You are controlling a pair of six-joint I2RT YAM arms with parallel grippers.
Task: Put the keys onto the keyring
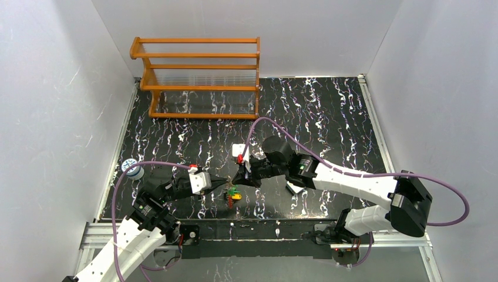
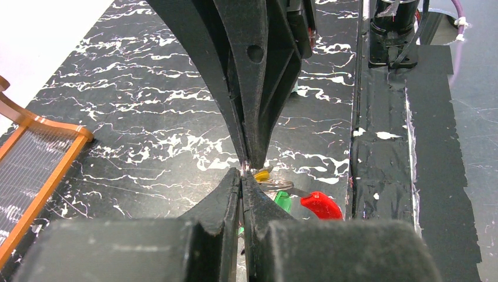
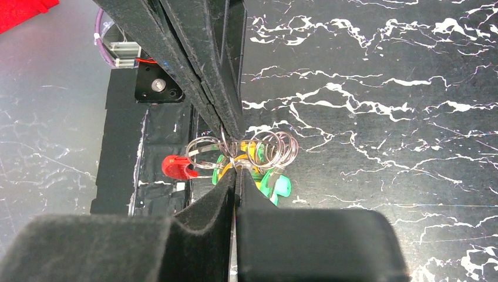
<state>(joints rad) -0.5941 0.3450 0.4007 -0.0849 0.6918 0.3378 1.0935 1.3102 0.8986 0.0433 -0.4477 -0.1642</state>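
Right wrist view: right gripper (image 3: 236,176) clenched on the wire keyring (image 3: 279,147), left gripper (image 3: 225,132) pinching the same loops from the opposite side, tips nearly meeting. Yellow, green and red keys (image 3: 276,187) bunch right under both tips, near the table (image 3: 382,88) front edge.

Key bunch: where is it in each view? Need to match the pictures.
Top external: key bunch sits low centre, just above the near edge.
Left wrist: lower centre, slightly right.
Right wrist: dead centre.
Shared landmark: the black strip beside the bunch, at right in the left wrist view and at left in the right wrist view.
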